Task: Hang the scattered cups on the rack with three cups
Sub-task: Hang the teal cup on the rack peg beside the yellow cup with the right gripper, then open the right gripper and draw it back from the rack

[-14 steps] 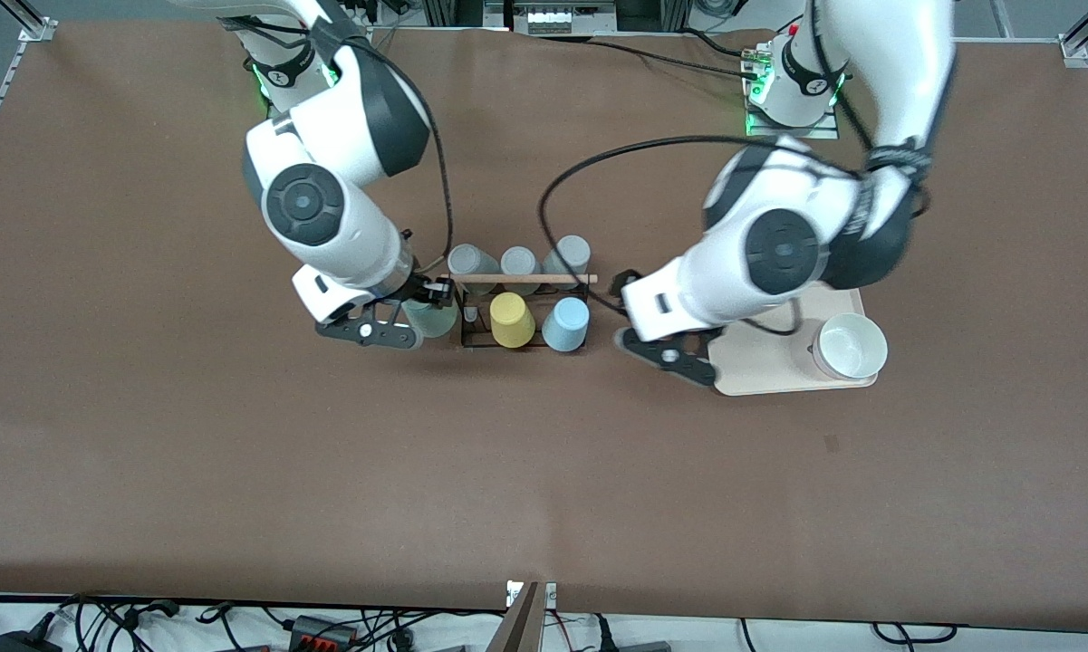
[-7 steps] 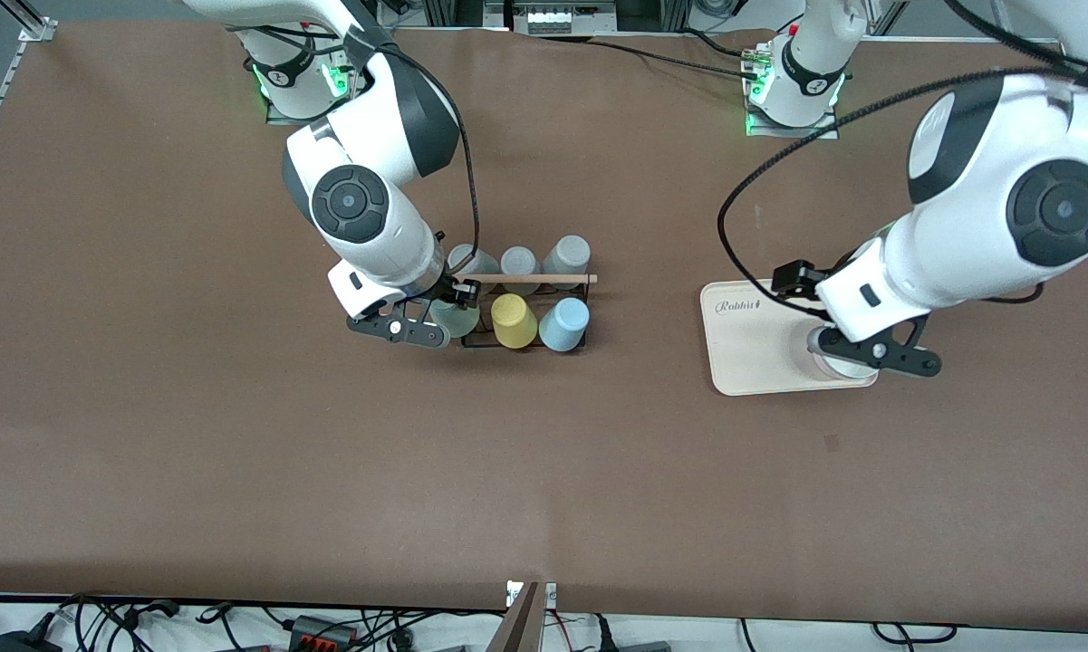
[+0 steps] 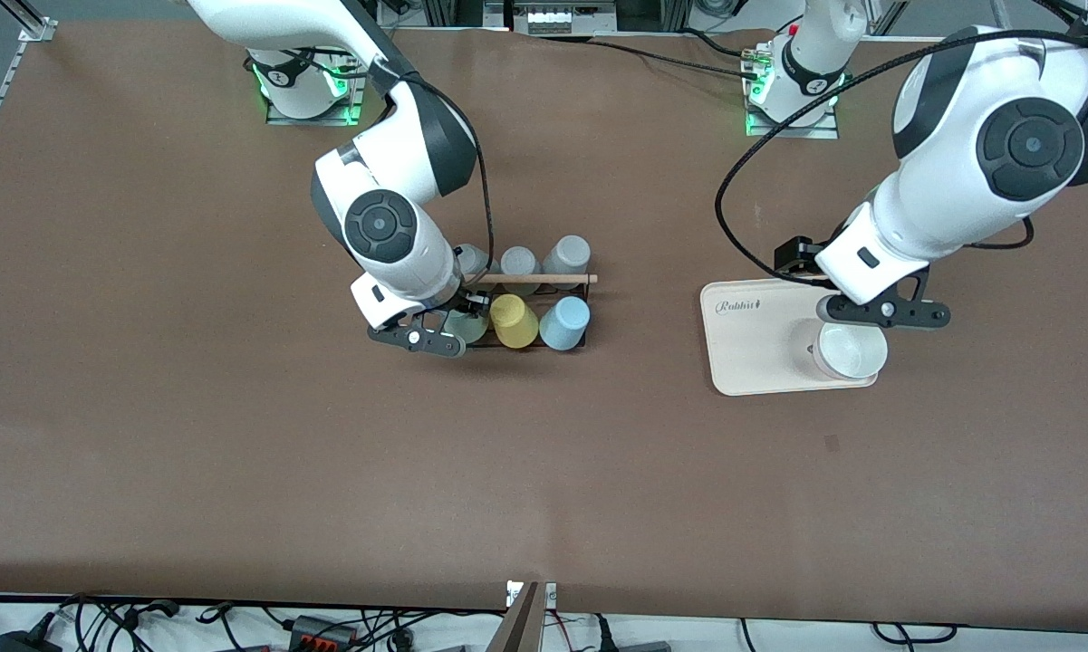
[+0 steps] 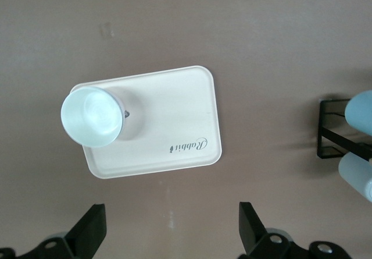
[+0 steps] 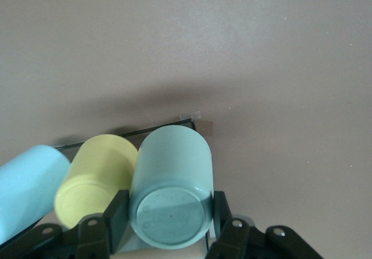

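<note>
The black wire rack (image 3: pixel 572 303) with a wooden rod (image 3: pixel 544 278) stands mid-table. A light blue cup (image 3: pixel 565 323) and a yellow cup (image 3: pixel 512 321) sit tilted on its nearer row. My right gripper (image 3: pixel 430 333) is shut on the mint green cup (image 3: pixel 465 324) and holds it at the rack's right-arm end, beside the yellow cup. In the right wrist view the mint cup (image 5: pixel 171 177) fills the gripper (image 5: pixel 168 219), over the rack's corner (image 5: pixel 186 119). My left gripper (image 3: pixel 880 312) is open and empty over the tray's farther edge; its wrist view (image 4: pixel 170 241) shows bare table between the fingers.
Three grey cups (image 3: pixel 518 263) sit on the rack's farther row. A cream rectangular tray (image 3: pixel 756 349) lies toward the left arm's end and carries a white cup (image 3: pixel 852 351). The left wrist view also shows the tray (image 4: pixel 174 119) and the rack's end (image 4: pixel 334 142).
My right gripper has carried the mint cup sideways up against the rack's end, beside the yellow cup. My left arm has swung from beside the rack to over the tray.
</note>
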Available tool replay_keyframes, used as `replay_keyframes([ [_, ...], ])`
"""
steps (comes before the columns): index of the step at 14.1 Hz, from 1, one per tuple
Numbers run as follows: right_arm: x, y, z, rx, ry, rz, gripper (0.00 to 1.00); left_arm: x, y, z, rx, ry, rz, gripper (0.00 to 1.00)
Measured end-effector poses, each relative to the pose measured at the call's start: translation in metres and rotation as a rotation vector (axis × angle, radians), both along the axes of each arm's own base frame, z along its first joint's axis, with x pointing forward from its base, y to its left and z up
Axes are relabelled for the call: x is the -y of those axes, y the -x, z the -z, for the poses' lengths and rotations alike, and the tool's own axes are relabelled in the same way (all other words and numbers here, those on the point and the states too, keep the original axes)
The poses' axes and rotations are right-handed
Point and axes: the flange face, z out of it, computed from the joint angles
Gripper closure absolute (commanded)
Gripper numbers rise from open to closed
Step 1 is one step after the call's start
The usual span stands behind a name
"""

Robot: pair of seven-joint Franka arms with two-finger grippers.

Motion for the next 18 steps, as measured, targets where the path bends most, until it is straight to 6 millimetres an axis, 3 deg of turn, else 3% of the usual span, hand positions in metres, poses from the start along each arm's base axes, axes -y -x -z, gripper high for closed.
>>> replay_keyframes([
  [3,-0.006,0.001,0.017,0.003,0.013,-0.011,0.66,-0.016,0.0,-0.002,0.031,0.003,-0.039,0.0],
  [6,-0.014,0.003,0.028,0.002,0.016,0.001,0.66,-0.018,0.002,0.002,0.052,0.006,-0.046,0.0],
  [7,-0.016,0.004,0.028,0.004,0.016,0.003,0.6,-0.019,0.003,0.002,0.055,0.006,-0.047,0.0],
  [8,-0.017,0.005,0.028,0.004,0.017,0.003,0.52,-0.022,0.003,0.001,0.057,0.006,-0.052,0.0],
  [10,-0.017,0.005,0.028,0.006,0.019,0.003,0.11,-0.03,0.001,0.0,0.061,0.007,-0.067,0.0],
  [11,-0.016,0.004,0.028,0.006,0.02,0.005,0.0,-0.033,0.0,0.0,0.063,0.007,-0.071,0.0],
  [15,-0.008,-0.005,0.017,0.029,0.017,0.014,0.0,-0.042,-0.002,0.0,0.07,0.008,-0.076,0.0],
  [18,0.005,-0.016,-0.027,0.092,-0.003,-0.035,0.0,-0.049,-0.004,0.0,0.071,0.009,-0.083,0.0],
])
